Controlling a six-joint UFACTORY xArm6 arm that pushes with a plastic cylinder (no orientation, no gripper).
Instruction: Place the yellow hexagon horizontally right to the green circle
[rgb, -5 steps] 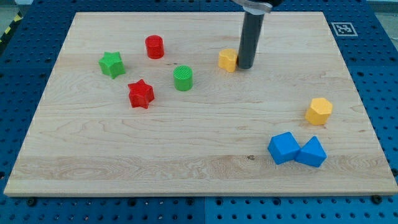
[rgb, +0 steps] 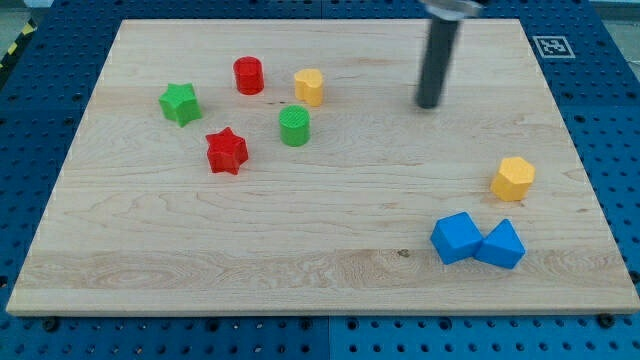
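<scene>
The green circle (rgb: 294, 126) stands left of the board's middle. A yellow block (rgb: 309, 87), its shape unclear, sits just above and slightly right of it, a small gap apart. A second yellow block (rgb: 513, 178), which looks hexagonal, lies far to the view's right. My tip (rgb: 429, 104) rests on the board, well right of the first yellow block and the green circle and above-left of the hexagonal block. It touches no block.
A red cylinder (rgb: 248, 76), a green star (rgb: 180, 103) and a red star (rgb: 226, 151) stand left of the green circle. Two blue blocks (rgb: 457, 237) (rgb: 499, 245) touch each other at the lower right. The board's wooden edge (rgb: 320, 308) runs along the bottom.
The yellow block near the green circle has slid left, from beside my tip to just above the circle. My tip has moved right, away from it.
</scene>
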